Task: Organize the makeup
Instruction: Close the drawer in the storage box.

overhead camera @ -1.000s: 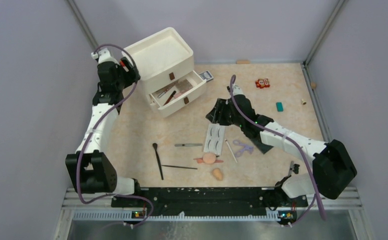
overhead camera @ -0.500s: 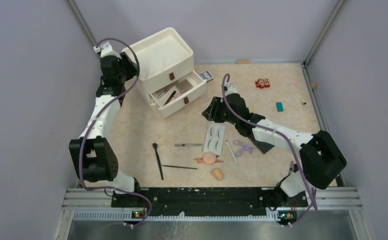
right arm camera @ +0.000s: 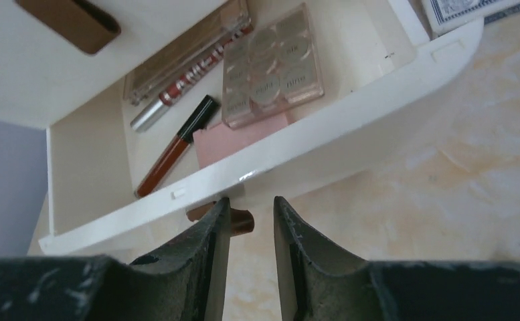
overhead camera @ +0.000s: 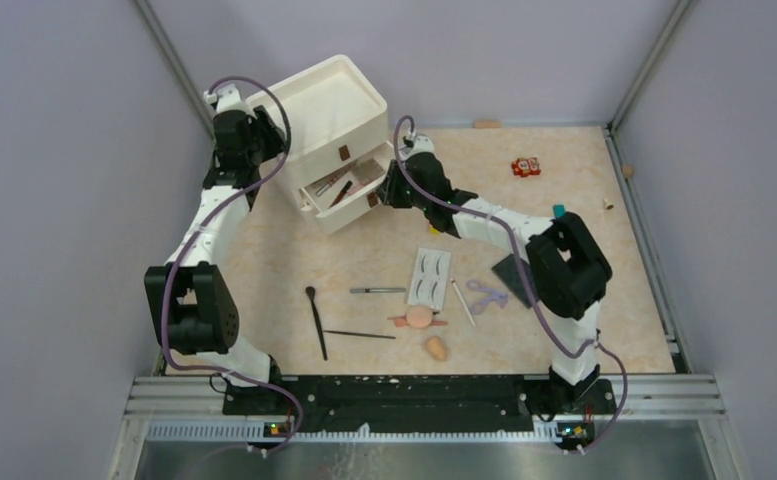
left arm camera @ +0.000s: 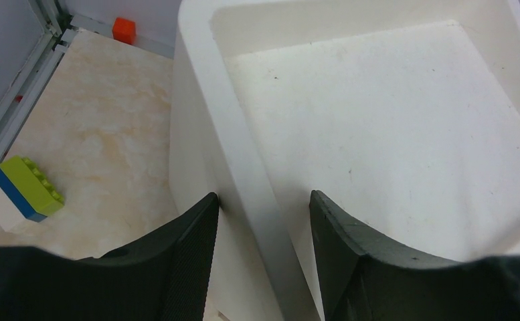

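A white two-drawer unit [overhead camera: 329,110] stands at the back left, its lower drawer [overhead camera: 359,185] pulled out. In it lie a brown eyeshadow palette [right arm camera: 274,67], a pink compact [right arm camera: 237,137] and lip tubes [right arm camera: 177,144]. My right gripper [overhead camera: 382,192] [right arm camera: 249,200] is at the drawer's front, narrowly open, with the brown handle [right arm camera: 243,222] just ahead of its tips. My left gripper [overhead camera: 262,135] [left arm camera: 260,200] is open and straddles the unit's top left rim [left arm camera: 243,167]. On the table lie the white eyelash card [overhead camera: 429,277], purple curler [overhead camera: 486,295], peach puff [overhead camera: 419,317], sponge [overhead camera: 434,348], black brushes [overhead camera: 316,320] and a pencil [overhead camera: 377,290].
Red blocks [overhead camera: 525,166] and a teal block [overhead camera: 559,211] lie at the back right. The patterned card box [right arm camera: 471,10] sits just behind the drawer. A green-and-blue block [left arm camera: 19,194] and an orange block [left arm camera: 124,30] lie left of the unit. A dark flat piece [overhead camera: 512,270] lies by the curler.
My right gripper has moved from above the eyelash card back and left to the open drawer's front. My left gripper has moved up along the unit's left side onto its top rim.
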Robot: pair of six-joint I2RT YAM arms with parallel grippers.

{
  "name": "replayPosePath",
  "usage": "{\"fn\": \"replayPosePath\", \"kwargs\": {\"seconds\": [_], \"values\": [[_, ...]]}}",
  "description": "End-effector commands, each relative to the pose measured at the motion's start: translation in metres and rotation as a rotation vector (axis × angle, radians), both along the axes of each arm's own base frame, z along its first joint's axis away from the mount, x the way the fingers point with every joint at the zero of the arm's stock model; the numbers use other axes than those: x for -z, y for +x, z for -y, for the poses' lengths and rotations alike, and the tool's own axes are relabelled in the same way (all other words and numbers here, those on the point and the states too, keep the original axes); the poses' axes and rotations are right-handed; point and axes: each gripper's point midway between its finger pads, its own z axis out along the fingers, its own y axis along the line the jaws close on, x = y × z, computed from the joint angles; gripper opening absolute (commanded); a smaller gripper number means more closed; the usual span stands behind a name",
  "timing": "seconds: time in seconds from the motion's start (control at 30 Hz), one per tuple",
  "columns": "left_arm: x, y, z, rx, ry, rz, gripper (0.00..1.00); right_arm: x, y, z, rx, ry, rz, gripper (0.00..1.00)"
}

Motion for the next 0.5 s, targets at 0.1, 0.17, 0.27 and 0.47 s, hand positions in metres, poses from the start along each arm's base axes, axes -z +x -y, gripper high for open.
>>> {"fn": "replayPosePath", "kwargs": {"seconds": [0.1,0.17,0.27,0.47], "values": [[-0.003,0.002,0.018,0.047,0.043,0.000,0.58,-0.025,0.045,-0.055,-0.064,0.084,0.081,0.28],[0.000,0.001,0.020,0.054,0.046,-0.009,0.58,-0.029,0.048,-0.069,-0.097,0.130,0.090,0.28],[0.002,0.001,0.022,0.058,0.049,-0.013,0.58,-0.038,0.056,-0.083,-0.117,0.183,0.106,0.28],[0.006,-0.003,0.025,0.070,0.051,-0.024,0.58,-0.037,0.076,-0.105,-0.125,0.224,0.118,0.30]]}}
